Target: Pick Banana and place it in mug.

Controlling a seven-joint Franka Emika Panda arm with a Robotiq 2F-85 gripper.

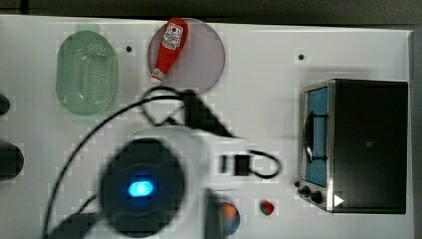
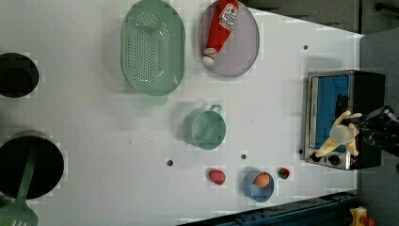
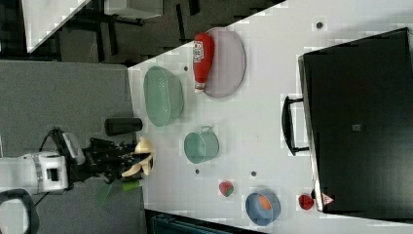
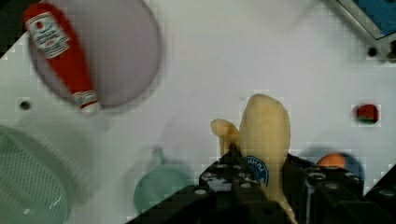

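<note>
Pick appears done: the gripper (image 4: 261, 186) has its jaws pinched on the banana (image 4: 264, 140), which sticks out past the fingers with its blue sticker showing in the wrist view. In the left view the banana (image 2: 342, 134) hangs in the air in front of the toaster oven (image 2: 343, 117), held clear of the white table (image 2: 94, 122); in the right view it sits at the end of the arm, off the table's edge and well apart from the target. The mug (image 2: 205, 129) stands upright and empty near the middle of the table, between the pale green colander (image 2: 152, 47) and the blue bowl (image 2: 258, 186) holding an orange ball. The ketchup bottle (image 2: 221, 28) lies on the grey plate (image 2: 242, 52), uninvolved. What is left, as I judge it: carry the banana across to above the mug, line it up over the opening, lower, and release. The mug's mouth looks narrow against the banana's length, so it will likely end up standing on end in it.
</note>
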